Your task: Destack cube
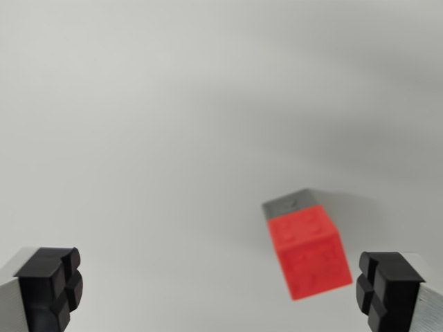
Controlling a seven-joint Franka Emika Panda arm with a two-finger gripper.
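Two cubes stacked: red cube point(308, 252) sat on grey cube point(292, 201). My gripper point(221, 290) hung spread wide, empty; stack lay toward wrist view's right, just inside right fingertip point(387, 287), off-centre. I judged sideways shift needed.

Soft, even light across the pale table point(173, 104), no glare; a faint shadow spreads right of the slightly blurred red cube point(308, 256).
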